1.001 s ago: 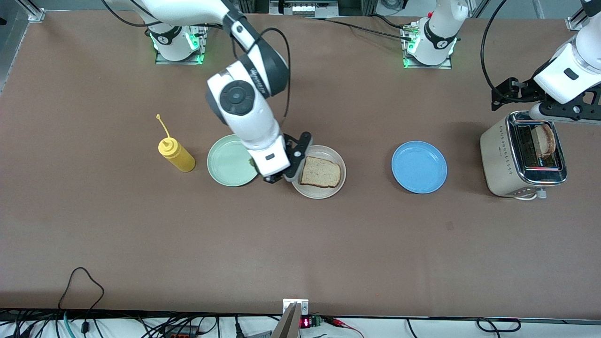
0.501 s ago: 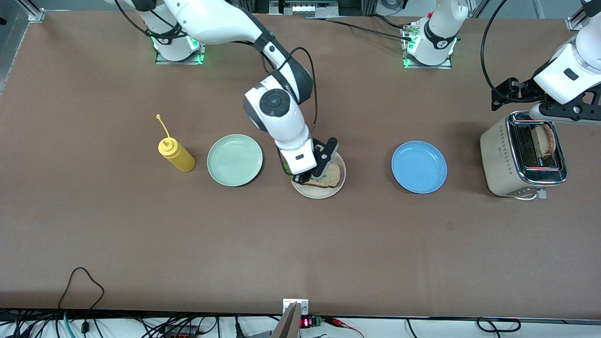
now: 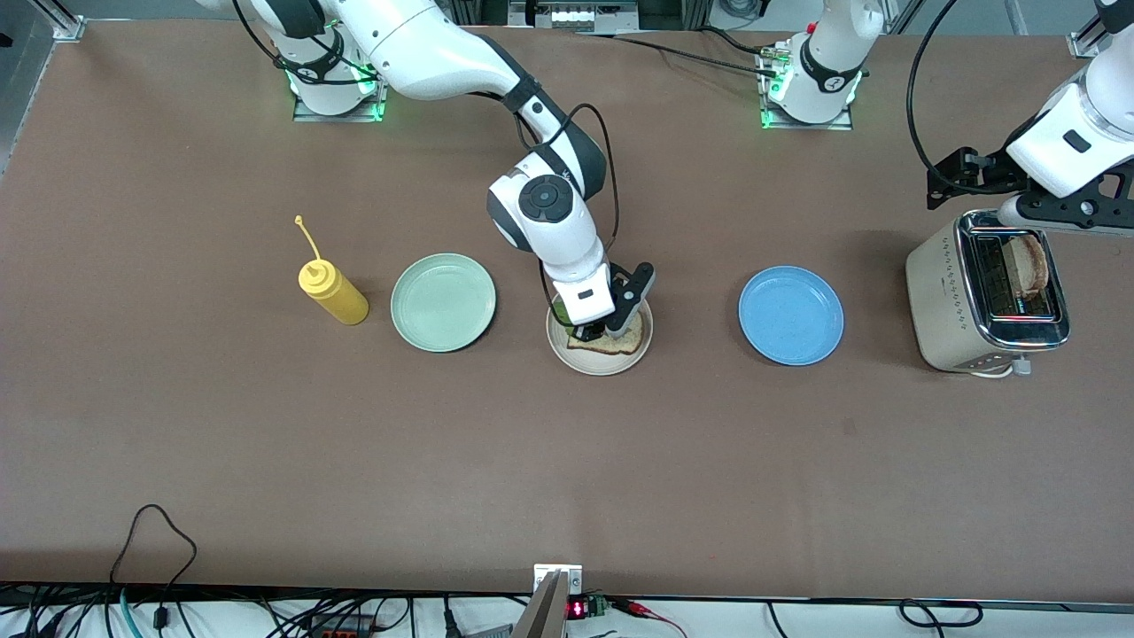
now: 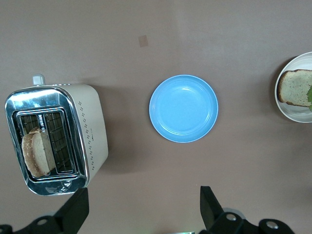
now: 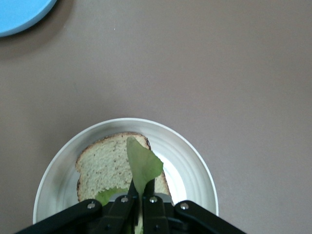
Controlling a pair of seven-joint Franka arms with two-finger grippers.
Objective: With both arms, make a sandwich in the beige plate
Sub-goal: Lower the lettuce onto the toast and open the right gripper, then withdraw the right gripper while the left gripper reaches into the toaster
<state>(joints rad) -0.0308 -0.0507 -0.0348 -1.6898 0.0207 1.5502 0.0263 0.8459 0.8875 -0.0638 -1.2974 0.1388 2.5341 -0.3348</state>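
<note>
Brown table [image 3: 567, 461] — cables [image 3: 159, 611] trailing at its near edge.

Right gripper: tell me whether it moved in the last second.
Yes. The right gripper went from the green plate to over the beige plate.

Matte brown table [image 3: 266, 461]; black cables [image 3: 159, 532] trailing along its near edge.

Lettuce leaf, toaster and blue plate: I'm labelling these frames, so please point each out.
lettuce leaf [image 5: 142, 165], right wrist view, on the leaf's middle.
toaster [image 3: 939, 297], front view, on its cream side wall.
blue plate [image 4: 184, 108], left wrist view, on its bare centre.
</note>
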